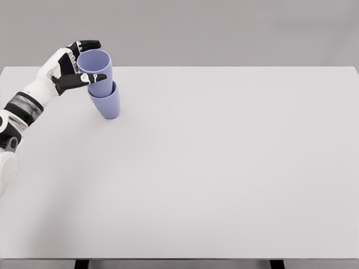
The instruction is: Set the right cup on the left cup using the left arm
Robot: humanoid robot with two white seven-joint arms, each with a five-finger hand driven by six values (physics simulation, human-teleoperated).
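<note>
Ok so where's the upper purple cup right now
In the head view it's at the table's far left, nested in the lower cup, with the left hand wrapped around the upper cup.

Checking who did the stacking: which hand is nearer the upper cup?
Left. The left hand is wrapped around the upper cup, which sits in the lower cup; the right hand is out of view.

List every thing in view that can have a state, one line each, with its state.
Upper cup: upright, open end up, nested in the lower cup, gripped by the left hand.
Lower cup: upright on the table, holding the upper cup.
Left hand: fingers closed around the upper cup.
Table: white, bearing the stacked cups near its far left.
Right hand: out of view.
</note>
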